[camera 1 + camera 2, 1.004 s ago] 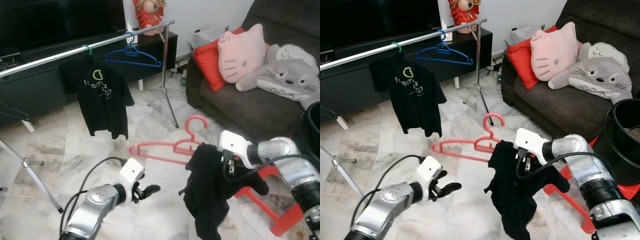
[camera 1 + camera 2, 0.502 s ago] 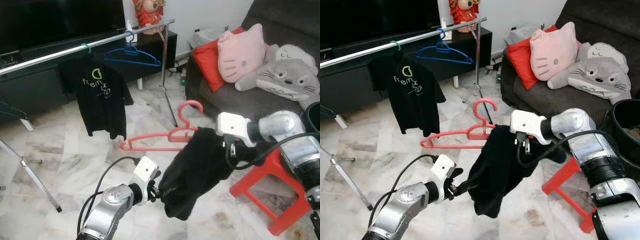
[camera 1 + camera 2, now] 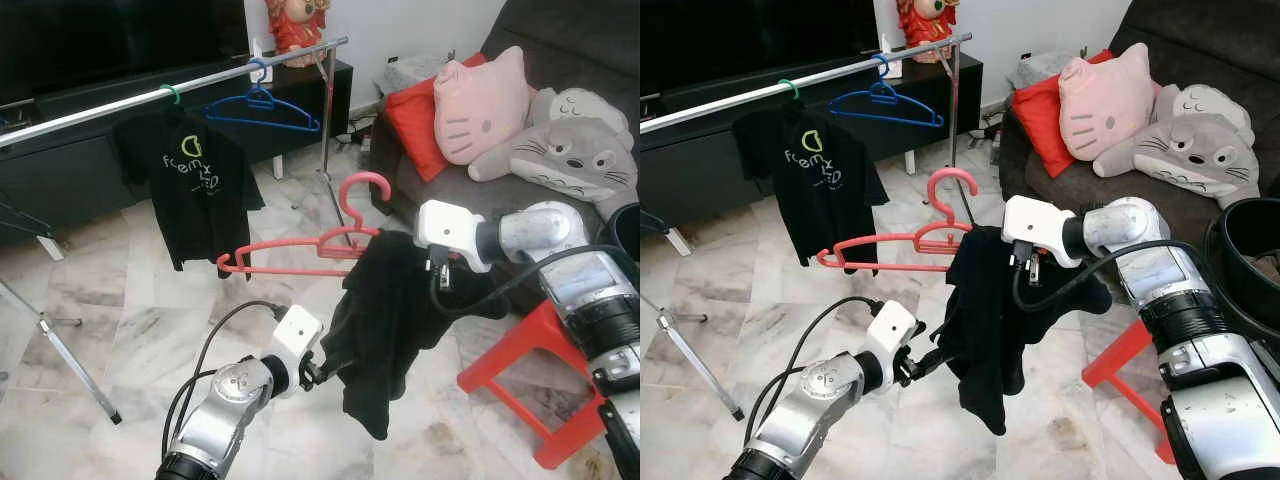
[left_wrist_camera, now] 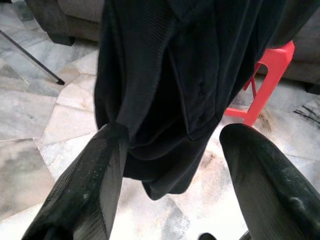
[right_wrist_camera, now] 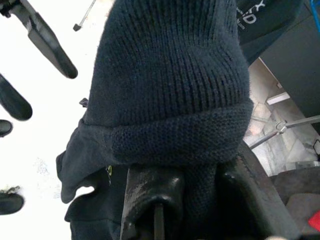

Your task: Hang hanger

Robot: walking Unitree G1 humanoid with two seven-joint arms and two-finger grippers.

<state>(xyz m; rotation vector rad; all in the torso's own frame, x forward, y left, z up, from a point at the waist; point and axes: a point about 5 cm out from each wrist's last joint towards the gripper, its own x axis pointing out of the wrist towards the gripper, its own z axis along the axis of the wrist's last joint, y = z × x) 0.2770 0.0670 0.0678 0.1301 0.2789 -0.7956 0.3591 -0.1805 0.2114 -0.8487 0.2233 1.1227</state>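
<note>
Two grippers at work: right gripper (image 3: 437, 272) clamps the black knitted garment (image 3: 385, 320) on the red plastic hanger (image 3: 300, 262), held mid-air; left gripper (image 3: 318, 368), fingers parted, touches its hem. Carrying step; next, hook onto the silver metal rail (image 3: 120, 105).

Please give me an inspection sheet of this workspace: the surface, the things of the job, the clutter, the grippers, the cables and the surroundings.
Surface: marble floor, no table.
Job's things: red hanger half inside a black garment, held in the air; clothes rail carrying a black T-shirt and a blue hanger.
Clutter: red stool, black bucket.
Grippers: right gripper shut on the black garment near the hanger; left gripper open at the garment's lower edge, one finger touching the cloth.
Cables: black cable looping along the left arm; another along the right arm.
Surroundings: dark sofa with plush cushions, dark TV cabinet.
</note>
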